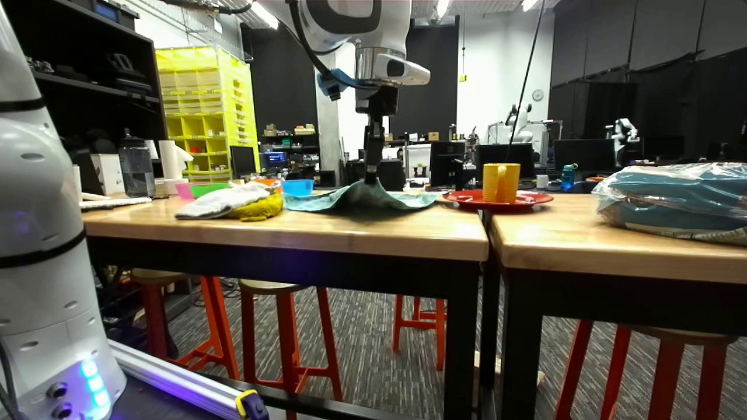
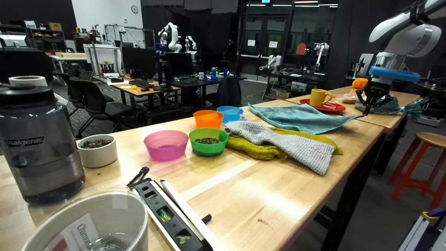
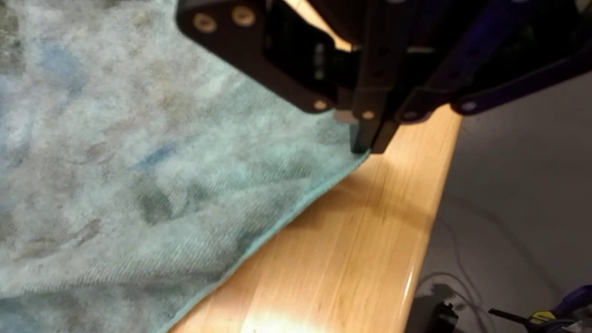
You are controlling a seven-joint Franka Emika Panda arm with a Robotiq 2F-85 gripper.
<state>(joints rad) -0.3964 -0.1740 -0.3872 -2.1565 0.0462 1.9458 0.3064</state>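
Black two-fingered claw (image 3: 373, 145) — tips pinching raised corner of teal fabric cloth (image 3: 185, 185) above pale wooden worktop (image 3: 323, 259). Remaining cloth spread on worktop — between grey knitted cloth (image 2: 285, 141) and round red plate (image 2: 333, 107) bearing yellow mug (image 2: 317, 98).

Teal cloth (image 3: 171, 175) partly beyond the wrist view's left edge.

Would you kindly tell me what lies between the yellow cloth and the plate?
The teal cloth, its edge pinched in the jaws, lies there, as both exterior views show.
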